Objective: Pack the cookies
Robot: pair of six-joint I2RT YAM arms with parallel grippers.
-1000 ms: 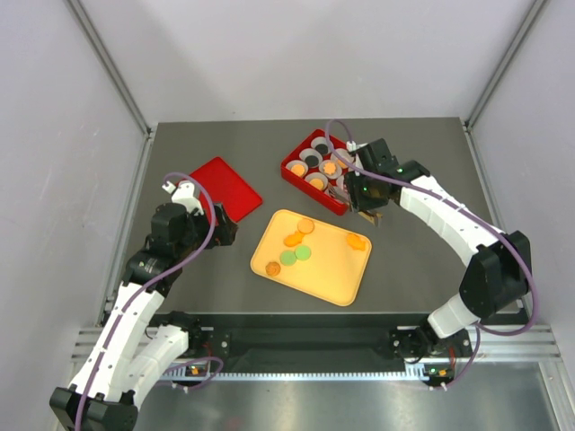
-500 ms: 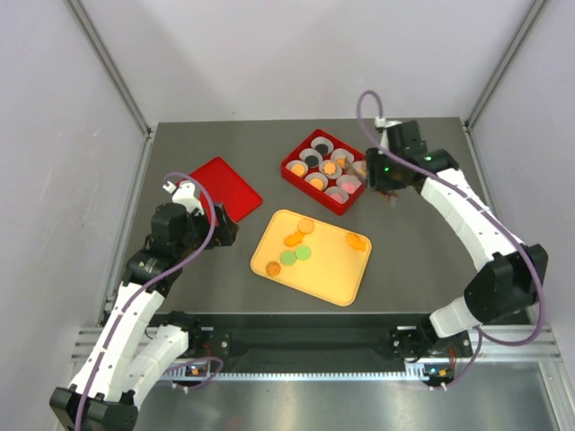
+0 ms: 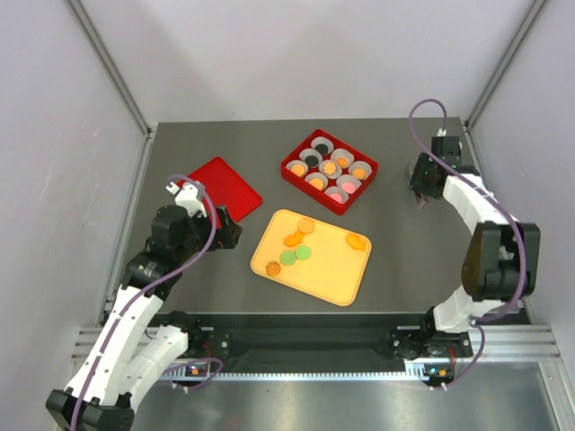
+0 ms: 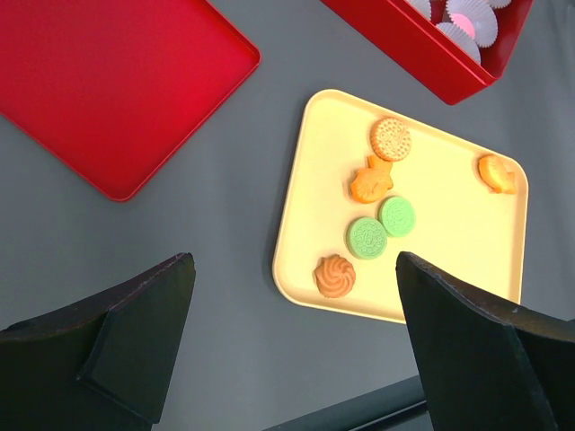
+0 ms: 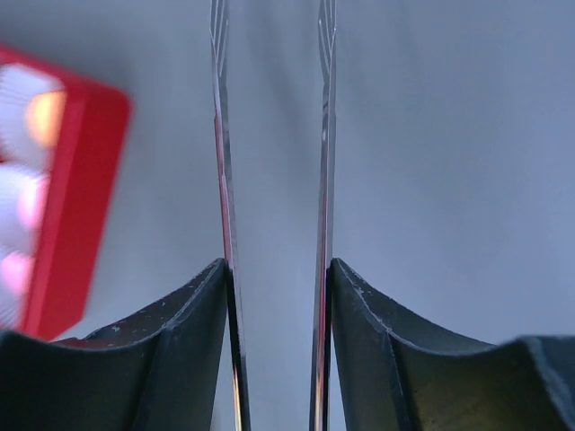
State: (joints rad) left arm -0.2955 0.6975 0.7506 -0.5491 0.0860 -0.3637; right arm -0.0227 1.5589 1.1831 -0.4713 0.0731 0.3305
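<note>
- While judging progress, count six small flat moulded cookies (image 4: 371,180) loose on the shallow yellow rectangular plastic tray (image 4: 449,256): four orange and two green. Five clustered toward one end, one alone near the corner closest to the box.
- Note further cookies seated in white pleated paper cups (image 4: 483,34) inside the red rectangular nine-cup box (image 4: 422,56), just beyond the tray. Judged as fully packed.
- Left gripper (image 4: 296,359): spread wide, holding nothing, hanging above the grey table (image 4: 225,296) just beside the tray, near the flat red rectangular lid (image 4: 108,81).
- Right gripper (image 5: 271,135): two thin metal blades parted by a narrow gap, nothing between them. Positioned over bare table to the right of the box, well apart from the tray.
- Risk, cluster: the two green cookies lying edge to edge, so expect a neighbour nudged or lifted along during a pinch.
- Risk, blades: a thin edge grip on a flat disc likely to let it tilt or slip out mid-carry.
- Risk, box: a low pass liable to snag a cup rim and drag the cup out, and a release over a filled cup would stack two cookies.
- Edges: raised tray rim and taller box wall block sideways entry, so approach from above.
- Open room: bare table right of box and tray and along the near edge. Less margin for the right arm beside the table's right border.
</note>
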